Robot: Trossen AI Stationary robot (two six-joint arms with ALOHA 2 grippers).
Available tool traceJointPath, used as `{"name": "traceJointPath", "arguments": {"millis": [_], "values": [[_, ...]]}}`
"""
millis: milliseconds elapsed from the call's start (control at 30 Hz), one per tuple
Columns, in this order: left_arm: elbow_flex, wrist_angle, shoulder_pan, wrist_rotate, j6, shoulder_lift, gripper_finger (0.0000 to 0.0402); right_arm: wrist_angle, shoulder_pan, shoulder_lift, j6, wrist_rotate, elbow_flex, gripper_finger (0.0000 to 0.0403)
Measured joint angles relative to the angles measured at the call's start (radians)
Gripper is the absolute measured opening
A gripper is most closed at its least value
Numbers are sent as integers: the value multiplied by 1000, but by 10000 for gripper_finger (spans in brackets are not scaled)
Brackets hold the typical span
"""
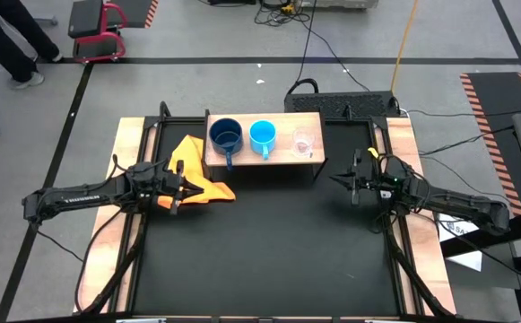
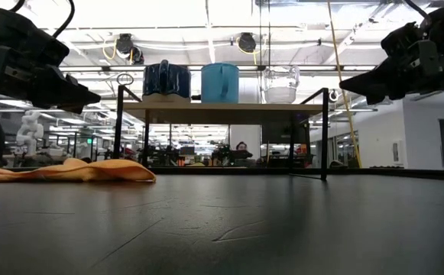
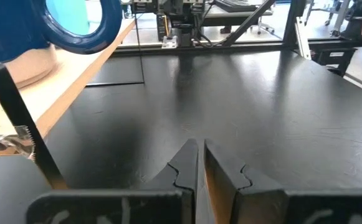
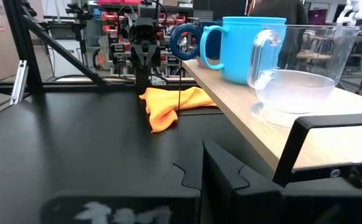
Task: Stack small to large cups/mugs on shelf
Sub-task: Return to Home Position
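The dark blue mug [image 1: 226,136], light blue mug [image 1: 262,135] and glass cup [image 1: 303,142] stand in a row on the shelf [image 1: 278,119] (largest to smallest). The left gripper [image 1: 178,190], clenched and empty, hovers over the orange cloth [image 1: 204,182]; the right gripper [image 1: 339,179], likewise clenched, hangs above the counter [image 1: 269,251] beside the shelf.

We can read no text anywhere. The left arm [image 1: 81,193] has small white lettering in the high view, too tiny to make out. Faint white marks in the wrist views are also illegible.
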Motion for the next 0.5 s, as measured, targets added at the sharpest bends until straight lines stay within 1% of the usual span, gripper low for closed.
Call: {"name": "traceJointPath", "arguments": {"millis": [267, 367, 500], "values": [[0, 1, -4, 13, -1, 0, 31, 12, 30, 0, 2, -38, -2, 0], [0, 9, -33, 59, 36, 0, 31, 12, 62, 0, 5, -38, -2, 0], [-1, 44, -106, 63, 49, 0, 31, 14, 129, 0, 21, 2, -3, 0]]}}
